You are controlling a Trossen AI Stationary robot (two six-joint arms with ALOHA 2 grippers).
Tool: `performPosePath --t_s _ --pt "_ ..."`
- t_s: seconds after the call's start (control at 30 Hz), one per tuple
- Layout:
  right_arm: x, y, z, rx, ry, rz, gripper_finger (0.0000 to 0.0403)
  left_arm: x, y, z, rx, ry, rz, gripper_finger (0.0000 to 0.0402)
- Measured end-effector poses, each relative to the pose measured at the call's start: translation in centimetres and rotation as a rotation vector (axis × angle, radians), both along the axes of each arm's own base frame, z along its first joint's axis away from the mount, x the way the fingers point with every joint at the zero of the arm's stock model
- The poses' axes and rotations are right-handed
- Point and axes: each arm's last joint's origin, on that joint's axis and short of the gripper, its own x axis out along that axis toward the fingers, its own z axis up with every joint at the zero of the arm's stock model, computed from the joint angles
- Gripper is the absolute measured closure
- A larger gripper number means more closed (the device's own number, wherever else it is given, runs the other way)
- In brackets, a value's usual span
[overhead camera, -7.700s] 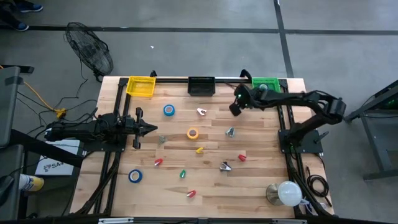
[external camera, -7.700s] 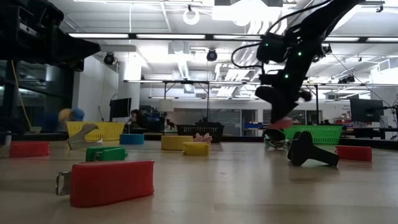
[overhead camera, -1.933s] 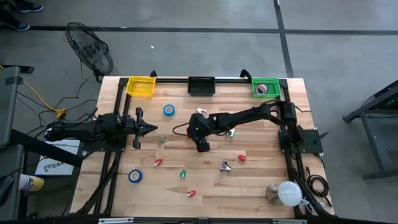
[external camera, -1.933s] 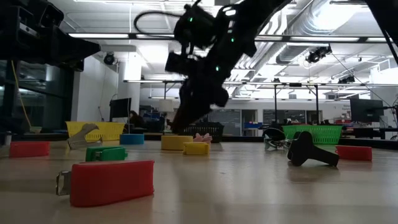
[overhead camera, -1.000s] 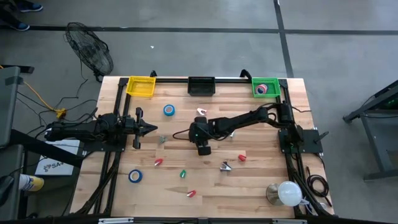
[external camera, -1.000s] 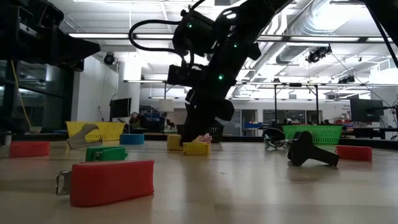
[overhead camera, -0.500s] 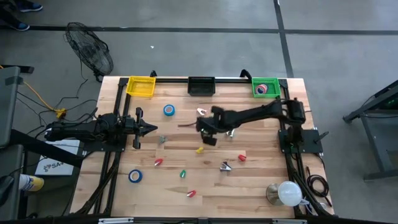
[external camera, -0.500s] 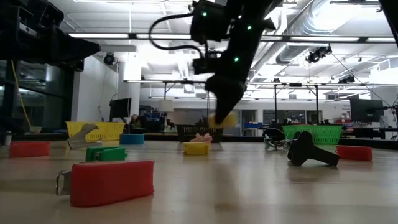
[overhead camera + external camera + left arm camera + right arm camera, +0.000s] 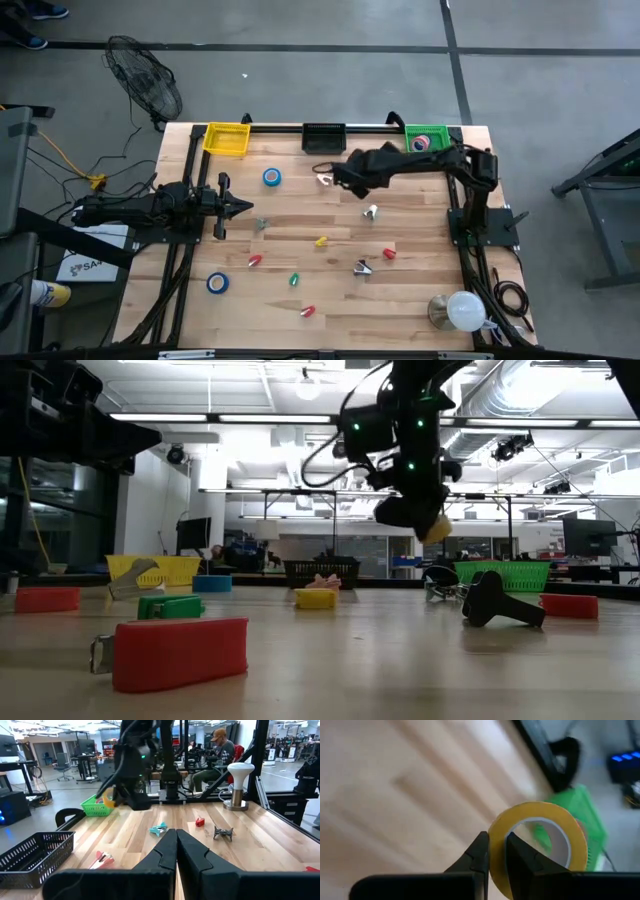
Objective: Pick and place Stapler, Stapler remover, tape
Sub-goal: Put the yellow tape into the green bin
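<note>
We see a yellow tape roll with a pale inner rim pinched between the dark fingers of the right gripper, above the light, striped wood of the table. Along the table's far edge the baskets run yellow, black and green, and nearer the yellow basket lies a blue tape roll. Toward the table's near edge we find another blue roll, red staplers, a green one and a yellow one.
</note>
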Motion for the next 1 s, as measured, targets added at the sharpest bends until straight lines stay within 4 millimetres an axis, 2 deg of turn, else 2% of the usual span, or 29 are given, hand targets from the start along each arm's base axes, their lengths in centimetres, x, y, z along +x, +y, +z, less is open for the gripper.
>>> performPosePath --t_s 0.3,0.5,0.63,0.8,1.0 --pt "-2.0 -2.4 0.4 -0.127 0.069 -0.165 0.0373 0.0 0.0 0.0 0.000 0.000 0.000 0.0400" --pt "-2.6 -2.9 0.4 -0.156 0.075 -0.223 0.0373 0.0 0.0 0.0 0.000 0.000 0.000 0.0400" --pt "-3.3 -2.6 -1.1 -0.164 0.063 -0.238 0.0373 0.0 0.0 0.0 0.000 0.000 0.000 0.0400" --pt "-5.7 -2.2 -2.4 -0.210 0.044 -0.298 0.0373 0.0 0.0 0.0 0.000 0.002 0.000 0.0400" --pt "-9.6 -2.3 -1.6 -0.343 -0.110 -0.431 0.0373 0.0 0.0 0.0 0.000 0.004 0.000 0.0400"
